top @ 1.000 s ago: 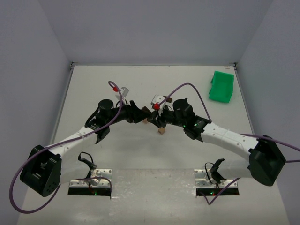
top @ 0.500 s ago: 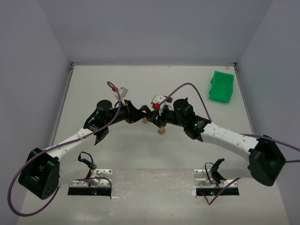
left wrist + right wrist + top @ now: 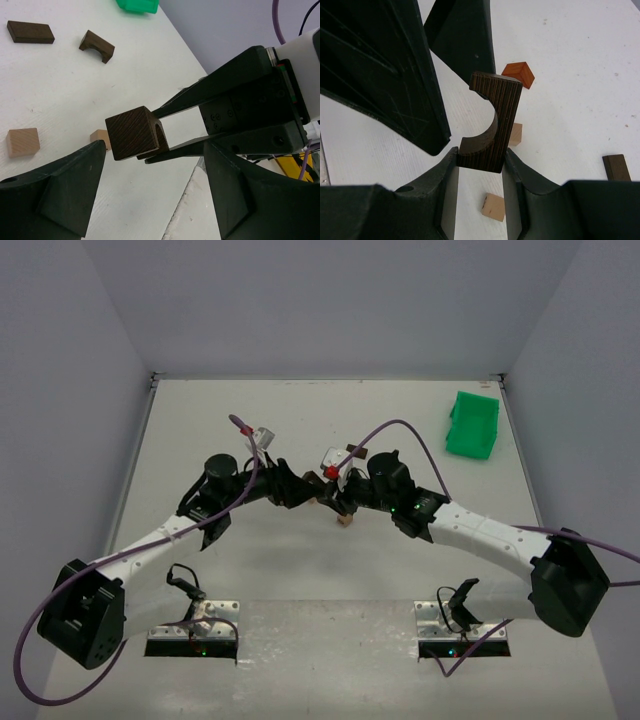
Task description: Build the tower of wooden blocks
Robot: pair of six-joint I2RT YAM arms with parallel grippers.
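Note:
A dark brown arch block (image 3: 492,120) hangs above the table, and my right gripper (image 3: 480,156) is shut on its lower end. In the left wrist view the same arch block (image 3: 134,133) sits between my left gripper's (image 3: 155,167) wide-open fingers, touching neither. From above, the left gripper (image 3: 302,486) and right gripper (image 3: 328,497) meet tip to tip over the table's middle. Loose on the table lie a reddish cube (image 3: 518,74), a tan cube (image 3: 493,207), a tan block (image 3: 515,134), a second dark arch (image 3: 96,46) and a flat dark block (image 3: 30,32).
The green bin (image 3: 470,425) stands at the back right, far from both arms. A tan block (image 3: 345,520) lies just under the grippers. Purple cables loop over both arms.
The left arm has edged back from the right gripper. Its jaws, closed half a second ago, now stand open off the arch block. The right gripper has kept its hold.

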